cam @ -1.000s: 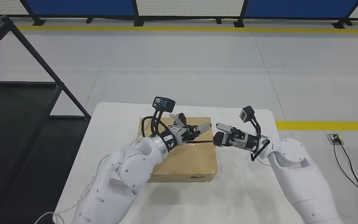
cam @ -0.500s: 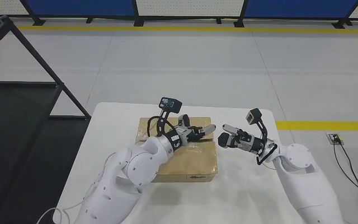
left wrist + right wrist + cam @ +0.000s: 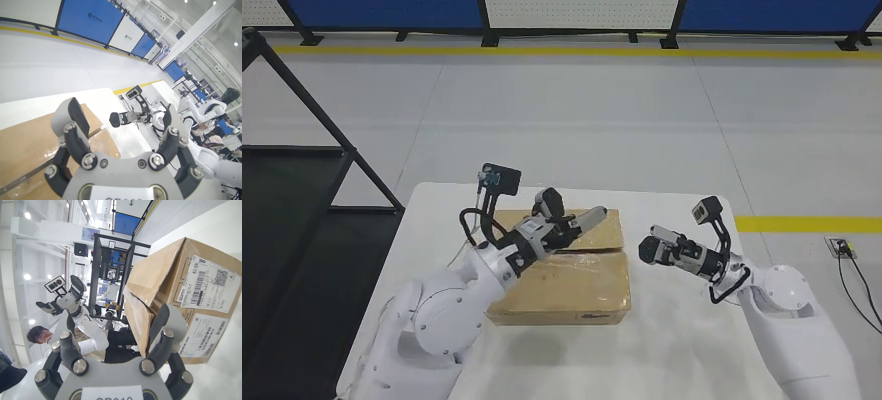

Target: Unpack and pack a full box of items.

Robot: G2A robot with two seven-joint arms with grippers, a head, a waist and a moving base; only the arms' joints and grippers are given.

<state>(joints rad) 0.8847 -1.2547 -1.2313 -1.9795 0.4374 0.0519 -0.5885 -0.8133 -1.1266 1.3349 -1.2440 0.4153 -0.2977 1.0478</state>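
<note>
A taped brown cardboard box [image 3: 560,290] lies in the middle of the white table. Its far top flap [image 3: 600,230] is tilted up along the centre seam, and torn clear tape shows there [image 3: 140,298]. My left gripper [image 3: 577,222] is open well above the box, pointing about level, nothing between its fingers. My right gripper [image 3: 650,247] is open and holds nothing, a short way off the box's right end, facing the labelled side [image 3: 204,291]. The left gripper [image 3: 60,295] also appears left of the box in the right wrist view.
Bare white table [image 3: 682,340] lies right of and in front of the box. A black metal frame [image 3: 302,110] stands on the floor off the table's left side. The table's far edge [image 3: 572,188] runs close behind the box.
My left arm swung back and left, and its gripper rose as the far flap tilted up. My right gripper drew back to the right, away from the seam.
</note>
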